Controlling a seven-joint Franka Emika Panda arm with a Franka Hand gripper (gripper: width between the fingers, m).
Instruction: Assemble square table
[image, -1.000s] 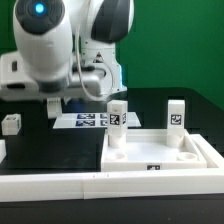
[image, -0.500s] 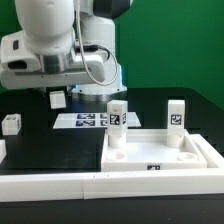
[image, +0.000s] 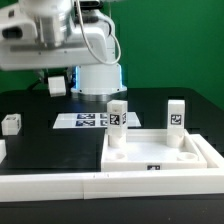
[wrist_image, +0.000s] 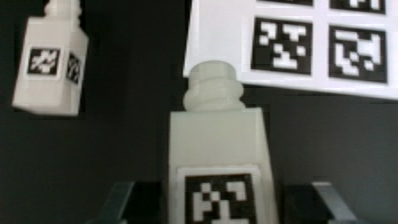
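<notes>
The square table's white slab lies at the exterior view's front right, with two leg posts standing upright in its far corners, one and the other. My gripper hangs high above the black worktop at the left, shut on a third white leg. In the wrist view this held leg runs out from between the dark fingers, tag facing the camera, knobbed end pointing away; the gripper clamps its near end. A loose leg lies on the worktop below.
The marker board lies flat behind the slab. A small white tagged leg rests at the far left. A low white wall runs along the front edge beside the slab. The robot's base stands at the back.
The arm has risen, lifting the held leg higher off the worktop. The slab and its two standing legs have not moved.
</notes>
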